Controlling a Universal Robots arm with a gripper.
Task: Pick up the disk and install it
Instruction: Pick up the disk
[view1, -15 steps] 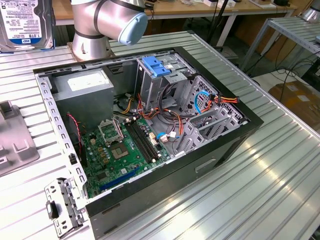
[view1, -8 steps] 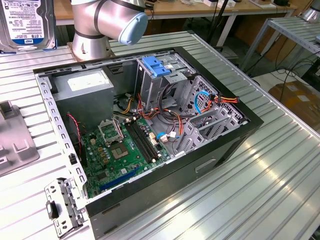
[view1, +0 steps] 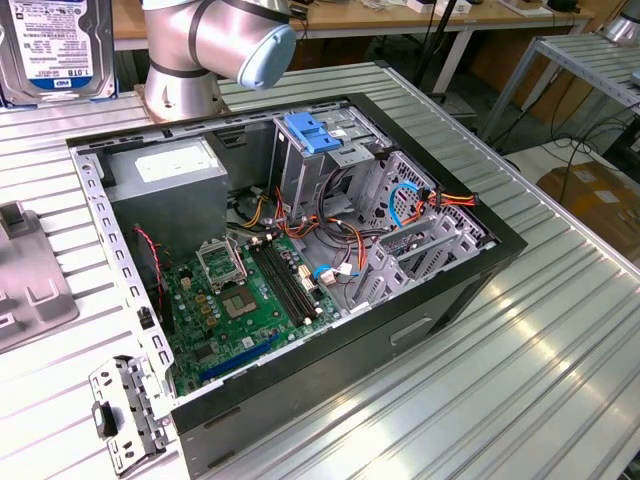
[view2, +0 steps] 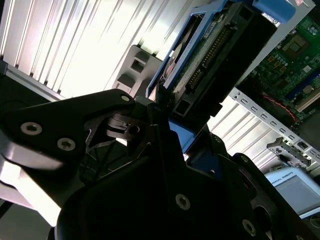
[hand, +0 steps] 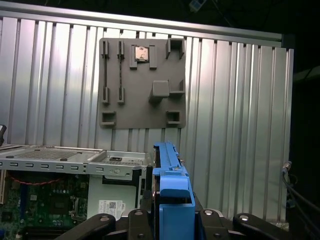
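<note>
The jaws are clamped on the disk (hand: 172, 186), gripping it by its blue side rails. Its connector edge (view2: 207, 57) projects beyond them in the second wrist view, and its labelled face (view1: 58, 45) shows in the exterior view. The disk is held in the air, clear of the ribbed surface (hand: 240, 100). The grey fixture plate (hand: 142, 85) lies well beyond the jaws, and the open computer case (view1: 440, 290), with its motherboard (hand: 50, 200), lies closer beneath them. The step in hand appears to be carrying the disk toward the drive cage (view1: 300, 180). This is judged to go best with the rails gripped squarely, the disk kept untilted, and its path kept off the case wall and the loose cables (view1: 400, 200) beside the cage.
</note>
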